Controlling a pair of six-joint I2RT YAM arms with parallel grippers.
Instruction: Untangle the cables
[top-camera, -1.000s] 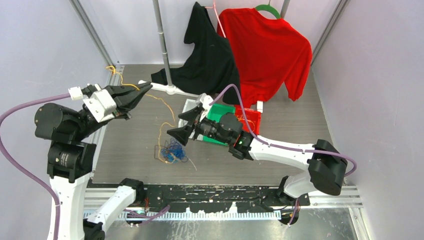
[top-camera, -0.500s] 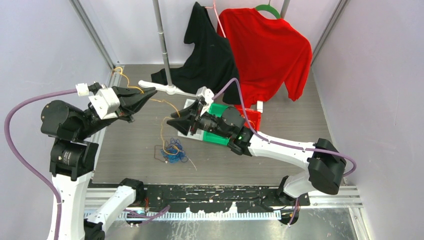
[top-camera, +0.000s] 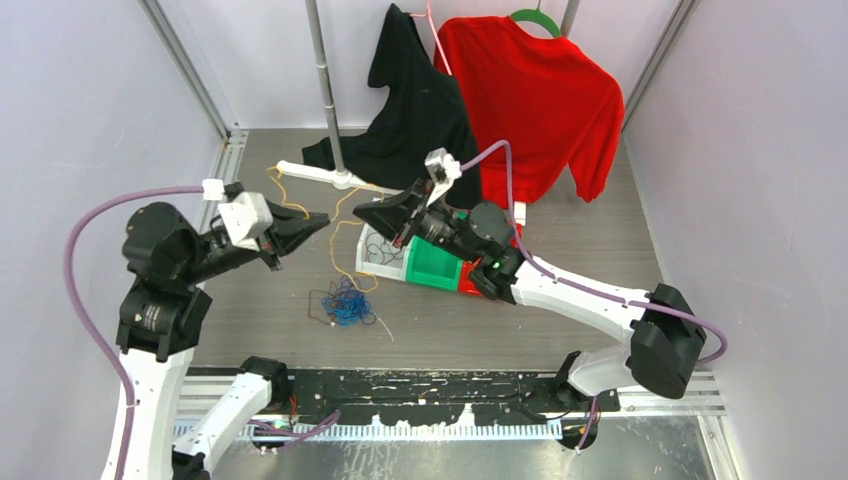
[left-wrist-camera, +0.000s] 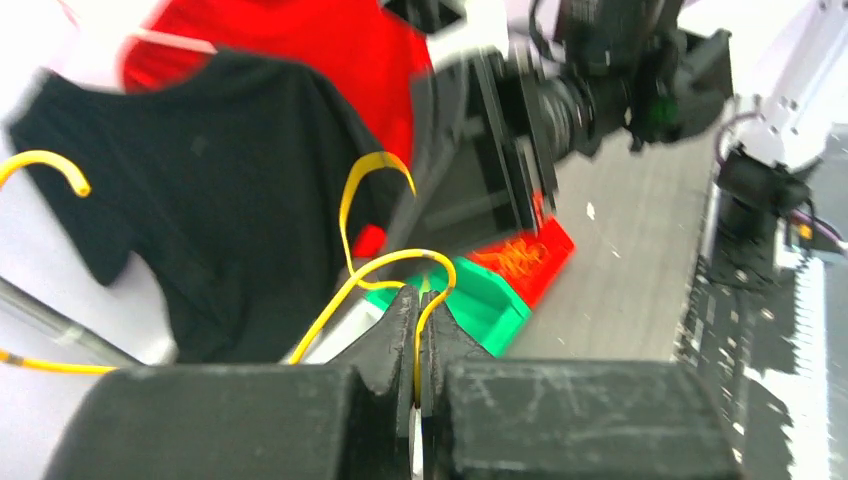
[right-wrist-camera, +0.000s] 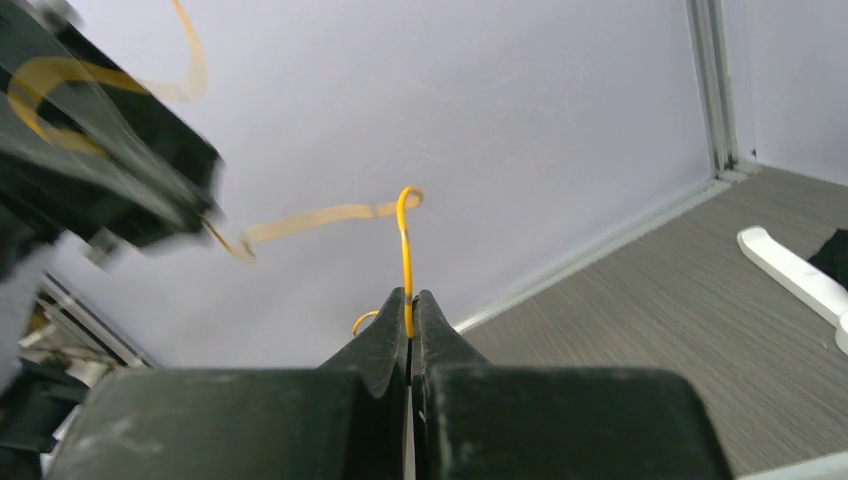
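A thin yellow cable (top-camera: 334, 240) hangs in the air between both grippers and trails down to a small tangle of blue and dark cables (top-camera: 347, 303) on the grey table. My left gripper (top-camera: 322, 218) is shut on one stretch of it. In the left wrist view the yellow cable (left-wrist-camera: 350, 205) loops up out of the closed jaws of the left gripper (left-wrist-camera: 420, 296). My right gripper (top-camera: 360, 212) faces it, tips close together, and is shut on the same cable. In the right wrist view the yellow cable (right-wrist-camera: 405, 240) rises straight from the right gripper (right-wrist-camera: 409, 297).
White (top-camera: 372, 262), green (top-camera: 435, 265) and red (top-camera: 508, 238) bins sit under the right arm. A clothes rack pole (top-camera: 322, 90) with its white foot (top-camera: 315, 173) stands at the back, with a black shirt (top-camera: 415, 100) and a red shirt (top-camera: 530, 100) hanging. Walls close in on both sides.
My right gripper has shut on the yellow cable and moved up and back. The left arm has moved down, carrying its stretch of cable toward the right gripper.
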